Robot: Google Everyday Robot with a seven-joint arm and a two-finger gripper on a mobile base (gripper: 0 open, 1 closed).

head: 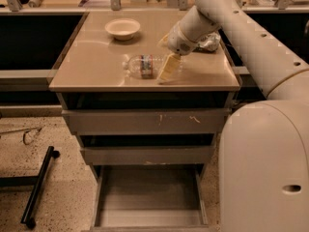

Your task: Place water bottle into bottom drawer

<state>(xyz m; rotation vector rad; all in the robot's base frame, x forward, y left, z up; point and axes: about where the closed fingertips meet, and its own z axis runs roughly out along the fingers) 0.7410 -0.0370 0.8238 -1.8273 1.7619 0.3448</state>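
The water bottle (pixel 145 65) lies on its side on the tan cabinet top (pixel 91 66), cap to the left, label band in the middle. My gripper (pixel 166 61) comes down from the upper right over the bottle's right half. It is open, with one pale yellow finger (pixel 169 69) in front of the bottle and the other behind it. The bottle rests on the top. The bottom drawer (pixel 149 197) is pulled out below, its plain grey floor bare.
A white bowl (pixel 122 29) sits at the back left of the top. A wrinkly foil bag (pixel 211 42) lies at the back right, behind my arm. Two shut grey drawers (pixel 145 122) are above the open one. A black stand leg (pixel 38 187) lies on the floor at left.
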